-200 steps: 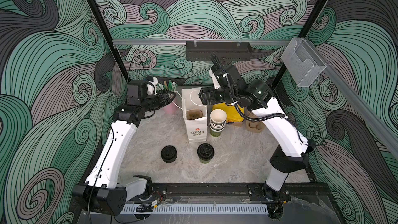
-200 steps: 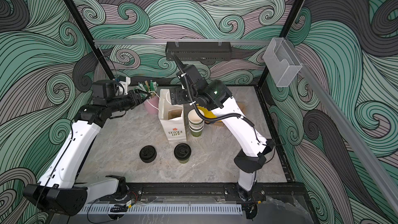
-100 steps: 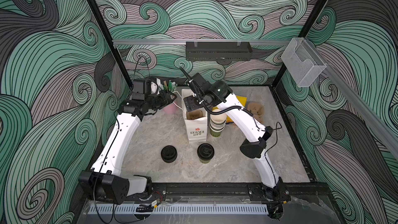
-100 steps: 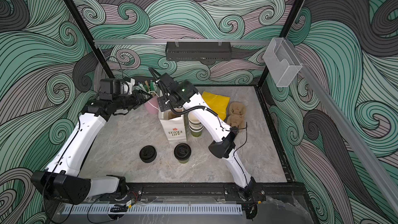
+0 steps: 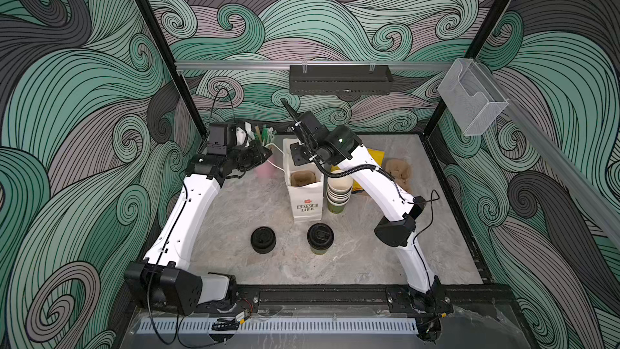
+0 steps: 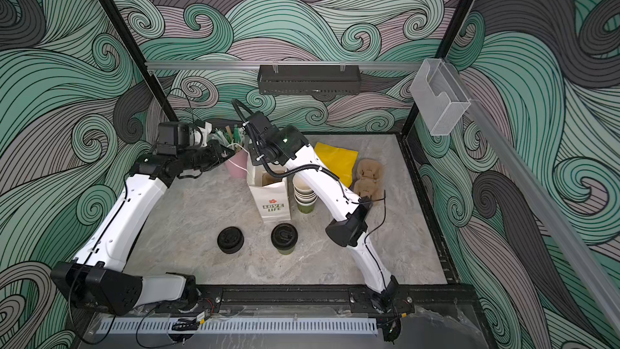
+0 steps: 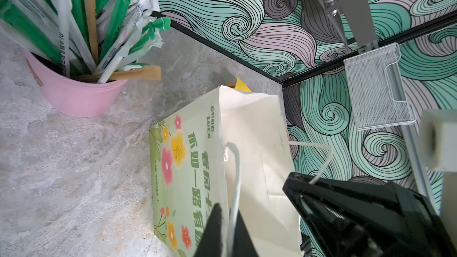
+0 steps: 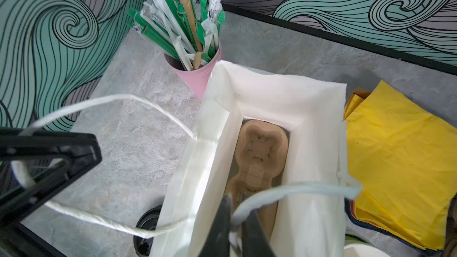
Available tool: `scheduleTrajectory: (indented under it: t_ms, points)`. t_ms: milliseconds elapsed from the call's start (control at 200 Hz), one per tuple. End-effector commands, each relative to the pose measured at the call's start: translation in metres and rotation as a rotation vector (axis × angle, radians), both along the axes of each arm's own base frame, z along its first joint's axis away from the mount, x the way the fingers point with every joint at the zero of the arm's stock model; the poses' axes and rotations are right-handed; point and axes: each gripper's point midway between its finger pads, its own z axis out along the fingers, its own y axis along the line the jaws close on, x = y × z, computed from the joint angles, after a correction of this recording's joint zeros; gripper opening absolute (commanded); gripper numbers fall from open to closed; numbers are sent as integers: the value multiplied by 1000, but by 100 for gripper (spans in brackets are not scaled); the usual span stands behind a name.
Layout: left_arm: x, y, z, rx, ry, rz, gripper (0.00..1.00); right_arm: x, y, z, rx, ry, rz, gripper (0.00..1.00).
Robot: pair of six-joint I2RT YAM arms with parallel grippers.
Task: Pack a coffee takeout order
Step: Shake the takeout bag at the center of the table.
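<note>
A white paper bag [image 5: 307,203] stands open mid-table with a tan two-cup carrier [image 8: 262,149] lying inside it. My left gripper [image 7: 228,210] is shut on one white string handle [image 7: 236,169] at the bag's left side. Over the bag's far end, my right gripper [image 8: 237,208] is shut on the other handle [image 8: 296,189]. In both top views a green cup with a black lid [image 5: 320,238] stands in front of the bag. The yellow sheet [image 6: 337,159] lies at the back right, partly under the right arm.
A squat stack of black lids [image 5: 263,239] sits left of the lidded cup. Lidless green cups [image 5: 339,191] stand stacked against the bag's right side. A pink bucket of straws [image 6: 236,164] is behind the left gripper. A second tan carrier [image 6: 367,176] lies beside the yellow sheet.
The right arm swung left from over the yellow sheet to the bag and its jaws closed on a handle. The left jaws closed on the other handle.
</note>
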Motion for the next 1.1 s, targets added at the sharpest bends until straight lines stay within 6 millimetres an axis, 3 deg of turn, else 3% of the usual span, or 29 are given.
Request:
scheduleTrajectory:
  t_ms: [0, 160, 360, 470, 550, 620, 835, 971, 1096]
  points:
    - [3, 1, 8, 11, -32, 9, 0, -3, -25, 31, 33, -44, -57, 6]
    - [4, 8, 6, 34, -40, 47, 0, -5, -47, 28, 103, 56, -96, 6]
    - [1, 8, 2, 39, -41, 41, 0, -1, -76, 16, 69, 90, -151, 10]
    - [0, 8, 4, 32, -55, 41, 0, 1, -93, 8, 14, 81, -192, 24]
    - [-1, 7, 5, 27, -58, 37, 0, 2, -103, 0, -49, 68, -201, 41]
    - [-1, 6, 5, 22, -60, 30, 0, 1, -102, -7, -68, 81, -179, 51]
    - [-1, 4, 8, 18, -70, 21, 0, -13, -73, -31, -12, 239, -77, 71]
    - [-1, 4, 8, 15, -70, 19, 0, -14, -70, -48, -25, 293, -83, 69]
    - [-1, 3, 11, 14, -81, 16, 0, -9, -72, -53, -44, 293, -100, 57]
